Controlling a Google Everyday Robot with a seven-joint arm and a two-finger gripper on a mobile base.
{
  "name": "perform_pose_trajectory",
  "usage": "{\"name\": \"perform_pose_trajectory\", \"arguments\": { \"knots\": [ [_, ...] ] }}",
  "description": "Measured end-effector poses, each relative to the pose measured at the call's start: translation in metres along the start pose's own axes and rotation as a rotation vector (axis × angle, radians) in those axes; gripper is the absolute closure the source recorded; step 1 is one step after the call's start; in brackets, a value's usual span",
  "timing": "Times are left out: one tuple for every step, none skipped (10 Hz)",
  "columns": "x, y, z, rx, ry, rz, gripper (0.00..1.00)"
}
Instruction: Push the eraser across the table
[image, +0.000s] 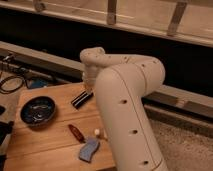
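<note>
At the wooden desk's far edge, white arm bent downward, claw just above black rectangular eraser, grip cannot be told, bare wood toward round blue bowl.

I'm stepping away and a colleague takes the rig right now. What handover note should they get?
Gripper: low over the wooden table, at the far end of the eraser, largely hidden behind the arm; contact unclear.
Eraser: near the table's far edge, right of the blue bowl.
Done: gripper is at the eraser.
Left: the push across the table, as far as one can tell.
</note>
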Motion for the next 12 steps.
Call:
{"name": "perform_pose_trajectory", "arguments": {
  "knots": [
    [-0.003, -0.003, 0.005, -0.006, 0.014, 0.016, 1.0],
    [-0.009, -0.008, 0.013, -0.024, 0.036, 0.03, 1.0],
    [-0.014, -0.012, 0.022, -0.037, 0.052, 0.042, 1.0],
    [-0.017, -0.012, 0.028, -0.047, 0.062, 0.044, 1.0],
    [-0.018, -0.008, 0.035, -0.051, 0.073, 0.041, 1.0],
    [-0.019, -0.006, 0.042, -0.046, 0.083, 0.039, 1.0],
    [-0.021, -0.006, 0.046, -0.041, 0.09, 0.04, 1.0],
    [-0.023, -0.005, 0.052, -0.038, 0.098, 0.042, 1.0],
    [-0.024, -0.002, 0.06, -0.033, 0.11, 0.042, 1.0],
    [-0.024, -0.001, 0.066, -0.029, 0.12, 0.041, 1.0],
    [-0.024, 0.003, 0.073, -0.025, 0.133, 0.038, 1.0],
    [-0.022, 0.006, 0.081, -0.019, 0.143, 0.031, 1.0]
  ]
}}
